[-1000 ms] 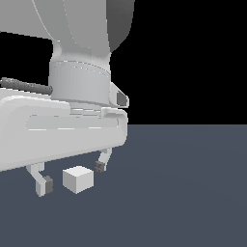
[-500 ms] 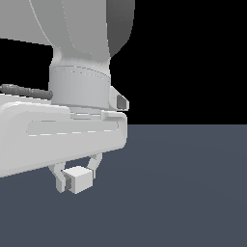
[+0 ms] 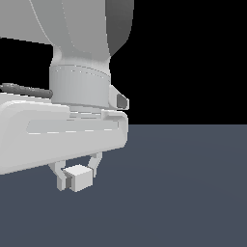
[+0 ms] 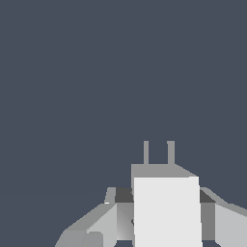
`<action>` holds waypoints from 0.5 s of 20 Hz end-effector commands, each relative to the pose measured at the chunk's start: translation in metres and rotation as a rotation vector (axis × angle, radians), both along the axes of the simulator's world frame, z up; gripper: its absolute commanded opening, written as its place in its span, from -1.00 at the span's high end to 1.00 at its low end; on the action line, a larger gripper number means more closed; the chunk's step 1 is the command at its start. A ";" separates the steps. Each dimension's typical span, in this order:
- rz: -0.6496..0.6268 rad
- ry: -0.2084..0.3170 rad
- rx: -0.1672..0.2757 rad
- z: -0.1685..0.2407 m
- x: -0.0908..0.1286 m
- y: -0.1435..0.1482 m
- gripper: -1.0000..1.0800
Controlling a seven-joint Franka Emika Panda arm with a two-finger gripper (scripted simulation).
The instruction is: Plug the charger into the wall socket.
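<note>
In the exterior view the charger (image 3: pixel 79 178), a small plain white-grey cube, sits between the two fingers of my gripper (image 3: pixel 78 174), low over the dark floor. The gripper is shut on it, one finger (image 3: pixel 61 180) on the exterior view's left side and the other behind it on the right. In the wrist view the charger (image 4: pixel 166 212) fills the gap between the pads, and two thin grey prongs (image 4: pixel 146 152) stick out from its far face. My gripper (image 4: pixel 166 205) holds its sides. The wall socket is out of view.
The arm's large white body (image 3: pixel 58 135) fills the exterior view's left and hides what lies behind it. A flat dark blue-grey floor (image 3: pixel 193 193) spreads around the charger, with black background above.
A second ago the fingers stood apart on either side of the charger. They have since closed onto it. The charger has stayed at about the same spot.
</note>
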State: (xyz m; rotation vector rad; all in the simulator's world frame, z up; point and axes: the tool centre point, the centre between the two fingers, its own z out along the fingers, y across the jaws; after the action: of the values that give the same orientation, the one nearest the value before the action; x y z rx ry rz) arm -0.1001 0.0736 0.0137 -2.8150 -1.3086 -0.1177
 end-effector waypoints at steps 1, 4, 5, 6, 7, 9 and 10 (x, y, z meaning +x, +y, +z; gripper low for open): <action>-0.021 -0.001 0.000 0.002 0.002 0.001 1.00; -0.061 -0.001 0.001 0.007 0.005 0.002 1.00; -0.078 -0.001 0.001 0.008 0.006 0.002 1.00; -0.096 -0.001 0.001 0.010 0.008 0.003 1.00; -0.116 -0.001 0.002 0.012 0.009 0.003 1.00; -0.160 -0.001 0.002 0.017 0.013 0.004 1.00; -0.184 -0.001 0.002 0.020 0.015 0.005 1.00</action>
State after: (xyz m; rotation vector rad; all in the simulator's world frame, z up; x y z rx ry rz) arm -0.0880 0.0774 0.0295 -2.9091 -1.0954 -0.1236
